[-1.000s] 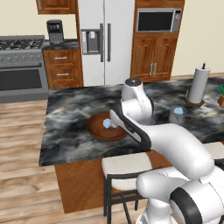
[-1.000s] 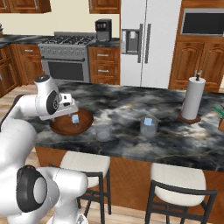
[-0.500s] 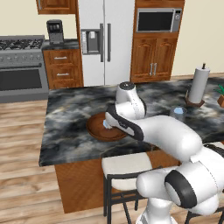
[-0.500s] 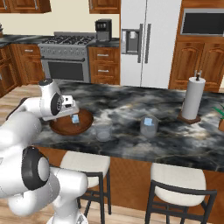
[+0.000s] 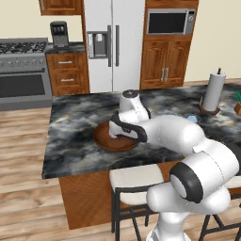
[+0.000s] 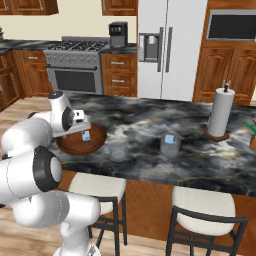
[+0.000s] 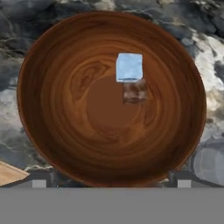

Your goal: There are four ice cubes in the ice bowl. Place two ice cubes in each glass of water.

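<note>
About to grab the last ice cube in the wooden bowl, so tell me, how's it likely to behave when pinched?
The ice cube looks small, smooth and translucent, so probably light and slippery. It sits on the sloped wall of the ice bowl, so a nudge may slide it towards the centre. Flat faces suit the open pincer, if squarely centred.

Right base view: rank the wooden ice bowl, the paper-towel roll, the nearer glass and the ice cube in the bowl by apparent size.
1. Paper-towel roll and ice bowl: too close to call; one tall, one wide.
2. Nearer glass.
3. Ice cube, smallest by far.
</note>
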Tool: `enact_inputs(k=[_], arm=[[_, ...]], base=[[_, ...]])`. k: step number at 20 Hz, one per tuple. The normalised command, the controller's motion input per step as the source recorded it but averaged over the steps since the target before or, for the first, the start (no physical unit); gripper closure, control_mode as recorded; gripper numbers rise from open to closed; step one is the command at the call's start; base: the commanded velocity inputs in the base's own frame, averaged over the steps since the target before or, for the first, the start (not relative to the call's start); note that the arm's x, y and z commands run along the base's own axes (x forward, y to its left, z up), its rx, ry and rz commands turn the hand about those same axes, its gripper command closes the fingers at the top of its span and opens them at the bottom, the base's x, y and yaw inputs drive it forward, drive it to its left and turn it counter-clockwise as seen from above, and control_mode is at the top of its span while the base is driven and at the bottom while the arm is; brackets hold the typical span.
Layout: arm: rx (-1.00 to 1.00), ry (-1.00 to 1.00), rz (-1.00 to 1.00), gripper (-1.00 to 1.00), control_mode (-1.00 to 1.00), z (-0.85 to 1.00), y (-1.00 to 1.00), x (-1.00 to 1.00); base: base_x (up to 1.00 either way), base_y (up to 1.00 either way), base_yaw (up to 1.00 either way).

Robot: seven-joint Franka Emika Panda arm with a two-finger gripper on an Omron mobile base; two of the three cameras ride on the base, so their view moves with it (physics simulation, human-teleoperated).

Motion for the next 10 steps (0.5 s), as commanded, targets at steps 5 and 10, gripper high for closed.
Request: enact_inputs(k=[5,10], arm=[[0.0,0.03,0.0,-1.0,-1.0,-0.13,0.0,0.29],[0.0,0.0,0.0,-1.0,-1.0,-0.23,0.0,0.22]], base=[[0.0,0.0,0.0],[0.0,0.0,0.0]])
